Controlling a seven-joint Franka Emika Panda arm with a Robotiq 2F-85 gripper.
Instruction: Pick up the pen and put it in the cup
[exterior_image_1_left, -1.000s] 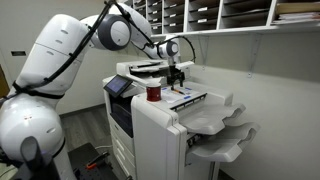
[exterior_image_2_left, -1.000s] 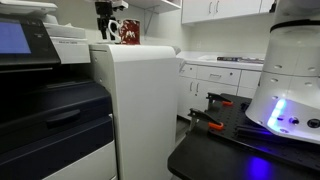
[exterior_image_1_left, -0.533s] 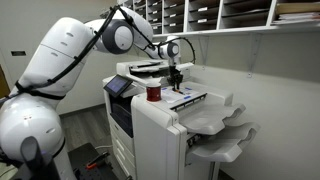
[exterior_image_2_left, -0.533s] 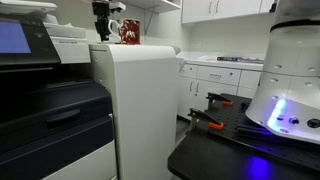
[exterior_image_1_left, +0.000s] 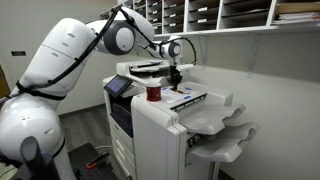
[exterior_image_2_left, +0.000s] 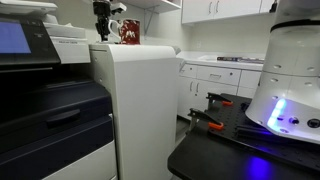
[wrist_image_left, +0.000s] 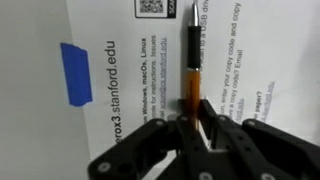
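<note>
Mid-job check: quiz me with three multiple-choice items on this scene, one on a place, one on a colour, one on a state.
1. Where does the cup stand?
A. on top of the printer
B. on the floor
C. in a wall shelf

2. What colour is the tape on the sheet?
A. red
B. blue
C. green

3. How is the pen?
A. standing in the cup
B. lying flat on the sheet
C. dropped on the floor

Answers:
1 A: both exterior views show it on the white top.
2 B: the wrist view shows a blue strip.
3 B: it lies along the printed text, its orange end at the gripper.
</note>
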